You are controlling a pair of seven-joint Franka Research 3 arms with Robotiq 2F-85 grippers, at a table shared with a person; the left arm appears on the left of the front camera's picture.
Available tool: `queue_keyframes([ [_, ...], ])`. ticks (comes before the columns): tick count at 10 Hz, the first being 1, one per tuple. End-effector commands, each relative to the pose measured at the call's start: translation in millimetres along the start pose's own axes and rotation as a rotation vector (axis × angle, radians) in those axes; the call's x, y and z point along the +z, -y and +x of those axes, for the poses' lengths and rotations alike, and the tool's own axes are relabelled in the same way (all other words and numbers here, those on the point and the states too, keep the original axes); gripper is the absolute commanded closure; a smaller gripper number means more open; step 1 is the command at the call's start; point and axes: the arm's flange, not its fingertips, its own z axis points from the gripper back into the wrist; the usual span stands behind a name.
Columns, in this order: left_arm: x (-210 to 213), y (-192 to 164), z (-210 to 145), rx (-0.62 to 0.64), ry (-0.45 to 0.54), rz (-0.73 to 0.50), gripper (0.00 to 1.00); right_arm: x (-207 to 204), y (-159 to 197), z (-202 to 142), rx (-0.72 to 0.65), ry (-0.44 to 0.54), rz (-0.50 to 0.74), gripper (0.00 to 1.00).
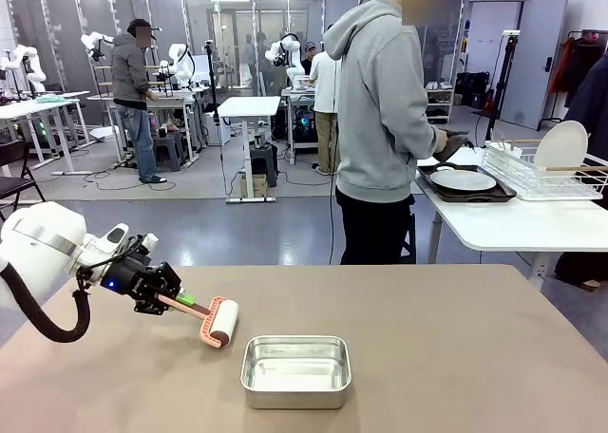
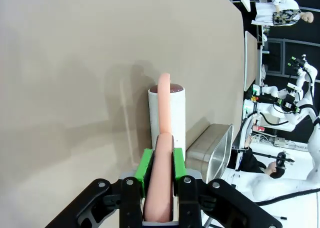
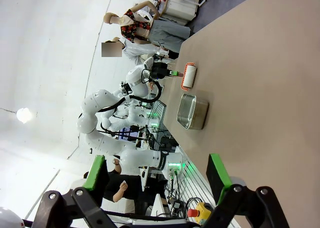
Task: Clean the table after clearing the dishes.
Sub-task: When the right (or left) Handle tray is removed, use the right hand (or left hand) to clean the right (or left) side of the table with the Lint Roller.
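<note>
front view: the dishes (image 1: 463, 179) are off the table (image 1: 456, 329). a plate on its dark tray sits on a white side table well behind the steel pan (image 1: 295, 370), with the person (image 1: 380, 120) beside it. clearing looks done to me, and the cleaning barely begun.

the left gripper (image 1: 163, 297) pinches a pink lint roller (image 1: 220, 322), its drum just left of the pan.

left wrist view: up close, the green pads (image 2: 146, 163) are pressed on the handle, a detail the front view is too far off to give.

right wrist view: the right gripper (image 3: 157, 168) has its jaws spread wide and empty, well away from the pan.
</note>
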Motion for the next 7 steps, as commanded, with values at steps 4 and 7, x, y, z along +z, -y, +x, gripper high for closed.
queue_keyframes([
  [4, 31.4, -45.4, 0.9, -0.055, -0.042, -0.010, 0.78, -0.2, -2.9, -1.4, 0.016, -0.002, 0.005, 0.00],
  [7, 74.1, -80.1, -6.5, -0.003, -0.035, 0.003, 0.78, -0.2, -2.9, -1.4, 0.016, -0.002, 0.005, 0.00],
])
